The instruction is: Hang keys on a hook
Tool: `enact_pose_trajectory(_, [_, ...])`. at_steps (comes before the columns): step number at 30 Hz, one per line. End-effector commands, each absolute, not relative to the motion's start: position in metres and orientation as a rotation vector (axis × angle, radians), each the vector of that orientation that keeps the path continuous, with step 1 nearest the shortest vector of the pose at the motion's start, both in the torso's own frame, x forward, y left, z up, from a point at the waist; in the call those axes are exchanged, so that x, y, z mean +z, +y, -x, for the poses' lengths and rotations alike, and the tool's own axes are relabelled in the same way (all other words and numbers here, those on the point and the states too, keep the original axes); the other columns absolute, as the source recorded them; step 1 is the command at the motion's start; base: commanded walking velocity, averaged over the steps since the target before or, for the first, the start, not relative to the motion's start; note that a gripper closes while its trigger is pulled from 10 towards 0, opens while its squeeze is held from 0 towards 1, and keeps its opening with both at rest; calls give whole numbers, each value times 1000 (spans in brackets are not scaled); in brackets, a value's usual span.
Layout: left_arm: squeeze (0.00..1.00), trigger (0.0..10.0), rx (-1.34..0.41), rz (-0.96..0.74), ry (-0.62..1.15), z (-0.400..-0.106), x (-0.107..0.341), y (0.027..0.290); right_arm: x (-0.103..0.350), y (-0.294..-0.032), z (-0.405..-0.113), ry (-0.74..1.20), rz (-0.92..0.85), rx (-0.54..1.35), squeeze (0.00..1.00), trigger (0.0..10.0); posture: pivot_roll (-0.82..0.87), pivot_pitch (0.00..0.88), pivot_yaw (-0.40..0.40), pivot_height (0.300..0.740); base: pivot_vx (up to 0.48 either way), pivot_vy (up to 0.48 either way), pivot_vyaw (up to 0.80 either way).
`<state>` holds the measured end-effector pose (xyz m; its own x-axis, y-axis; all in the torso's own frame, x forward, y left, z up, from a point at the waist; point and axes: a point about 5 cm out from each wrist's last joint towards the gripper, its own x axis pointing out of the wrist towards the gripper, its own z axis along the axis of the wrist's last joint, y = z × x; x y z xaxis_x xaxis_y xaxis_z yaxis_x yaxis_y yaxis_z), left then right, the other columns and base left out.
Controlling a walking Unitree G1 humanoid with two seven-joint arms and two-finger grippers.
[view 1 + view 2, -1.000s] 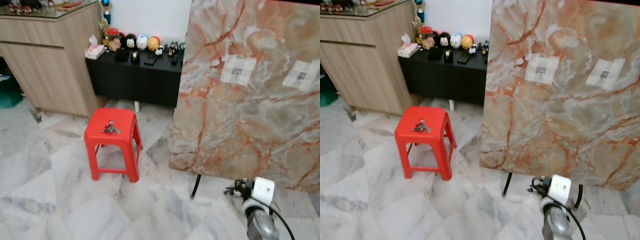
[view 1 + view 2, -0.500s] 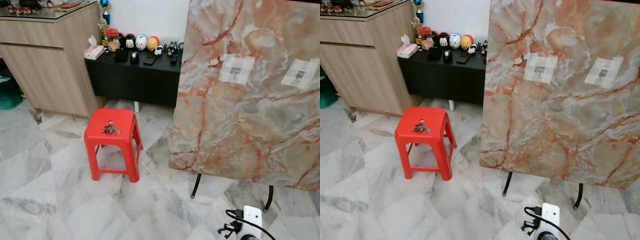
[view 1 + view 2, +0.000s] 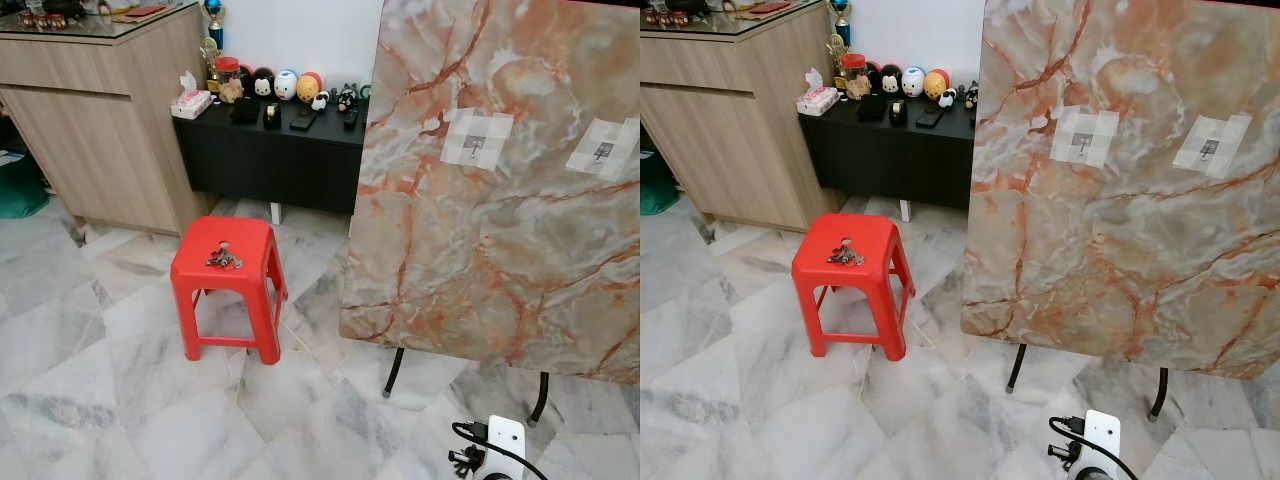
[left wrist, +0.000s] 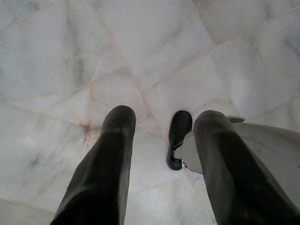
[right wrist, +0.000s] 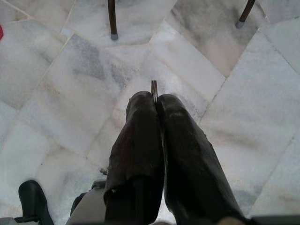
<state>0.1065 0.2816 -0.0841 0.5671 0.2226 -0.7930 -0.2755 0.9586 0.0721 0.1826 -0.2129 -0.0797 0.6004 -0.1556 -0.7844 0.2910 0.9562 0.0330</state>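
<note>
Left eye view — keys (image 3: 223, 258) on red stool (image 3: 222, 262); left gripper (image 4: 164, 154) spread, right gripper (image 5: 156, 101) pressed together.

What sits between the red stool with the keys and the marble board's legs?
Only bare grey-veined marble floor between the red plastic stool and the board's dark metal leg, per the left eye view.

1. The right arm's silver wrist with its white camera block (image 3: 503, 442), raised before the marble-patterned board (image 3: 500, 180) a second ago, has dropped to the picture's bottom edge.
2. The two black legs (image 3: 392, 372) under that board, then partly covered by the arm, now show.
</note>
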Motion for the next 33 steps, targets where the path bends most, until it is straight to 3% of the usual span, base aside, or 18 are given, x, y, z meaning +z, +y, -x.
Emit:
enact_pose_trajectory(1, [0, 10000, 301, 54, 950, -101, -85, 285, -81, -216, -179, 894, -170, -280, 0, 10000, 91, 0, -56, 718, 0, 322, 0])
enact_pose_trajectory(13, [0, 10000, 302, 59, 942, -114, -86, 274, -83, -214, -175, 908, -189, -281, 0, 10000, 94, 0, -53, 718, 0, 83, 0])
enact_pose_trajectory(22, [0, 10000, 276, 61, 928, -123, -88, 260, -84, -230, -165, 923, -194, -295, 0, 10000, 96, 0, -54, 718, 0, 0, 0])
enact_pose_trajectory(33, [0, 10000, 317, 57, 921, -104, -81, 291, -85, -236, -159, 944, -181, -279, 0, 10000, 97, 0, -58, 718, 204, 0, 0])
